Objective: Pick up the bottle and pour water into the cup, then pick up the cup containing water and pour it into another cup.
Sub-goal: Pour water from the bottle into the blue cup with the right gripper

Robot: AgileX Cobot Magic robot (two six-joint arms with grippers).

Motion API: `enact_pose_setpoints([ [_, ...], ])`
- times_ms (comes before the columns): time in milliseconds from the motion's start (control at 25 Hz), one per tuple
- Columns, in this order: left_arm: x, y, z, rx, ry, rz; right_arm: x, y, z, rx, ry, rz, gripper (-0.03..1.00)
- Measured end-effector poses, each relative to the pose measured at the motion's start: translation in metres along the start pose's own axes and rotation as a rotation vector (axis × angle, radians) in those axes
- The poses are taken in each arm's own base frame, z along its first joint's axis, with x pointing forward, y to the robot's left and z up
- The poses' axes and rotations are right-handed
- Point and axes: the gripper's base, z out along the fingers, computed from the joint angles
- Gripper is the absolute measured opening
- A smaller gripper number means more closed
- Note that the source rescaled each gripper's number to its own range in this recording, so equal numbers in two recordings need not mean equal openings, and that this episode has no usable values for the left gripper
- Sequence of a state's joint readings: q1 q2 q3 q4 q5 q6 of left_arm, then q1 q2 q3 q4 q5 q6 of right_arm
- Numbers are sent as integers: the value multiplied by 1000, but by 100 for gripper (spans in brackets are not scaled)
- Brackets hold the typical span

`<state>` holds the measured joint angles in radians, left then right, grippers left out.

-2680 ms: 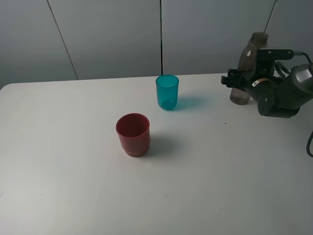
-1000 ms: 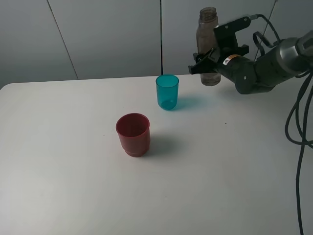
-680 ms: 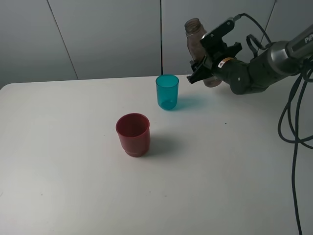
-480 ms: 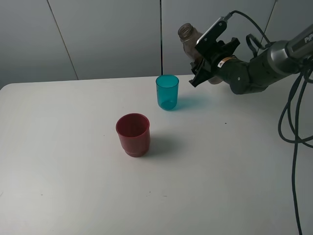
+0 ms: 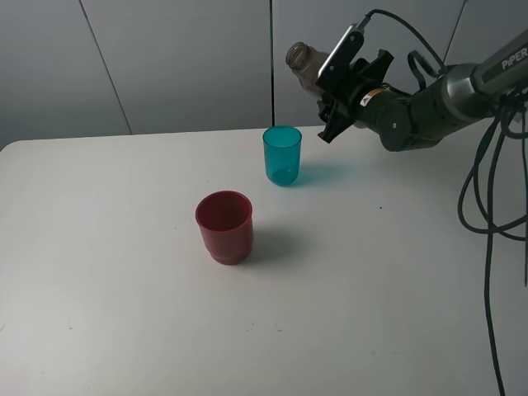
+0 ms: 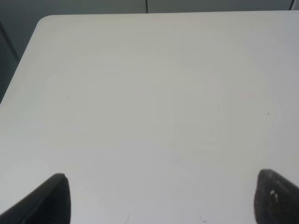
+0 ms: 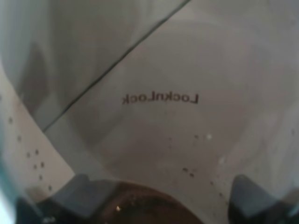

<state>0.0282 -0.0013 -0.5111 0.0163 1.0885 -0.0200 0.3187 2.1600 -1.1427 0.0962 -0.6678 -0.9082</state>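
Over table (image 6: 149, 93), left claw (image 6: 163, 203) spread, idle. Nearest, red cup (image 5: 223, 224); farther, teal cup (image 5: 282, 154) upright. Farthest, right claw (image 5: 331, 109) pinching bottle (image 5: 307, 68) aloft, long axis tipped leftward, mouth above and just right of teal cup.

White table (image 5: 371, 313) — perhaps speckled — before grey wall (image 5: 181, 66).

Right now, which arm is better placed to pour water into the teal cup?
Right: the right claw grips the tilted bottle, mouth leaning toward the teal tumbler; the left claw stands open, seeing only table.
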Motion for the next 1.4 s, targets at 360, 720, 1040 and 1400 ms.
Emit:
enact_pose_setpoints([
  [360, 0, 0, 0, 0, 0, 0, 7, 9, 6, -25, 17, -209, 1],
  [720, 0, 0, 0, 0, 0, 0, 8, 8, 7, -21, 20, -435, 1],
  [1040, 0, 0, 0, 0, 0, 0, 9, 6, 7, -5, 36, -541, 1],
  [1400, 0, 0, 0, 0, 0, -2, 8, 5, 7, 8, 31, -622, 1],
])
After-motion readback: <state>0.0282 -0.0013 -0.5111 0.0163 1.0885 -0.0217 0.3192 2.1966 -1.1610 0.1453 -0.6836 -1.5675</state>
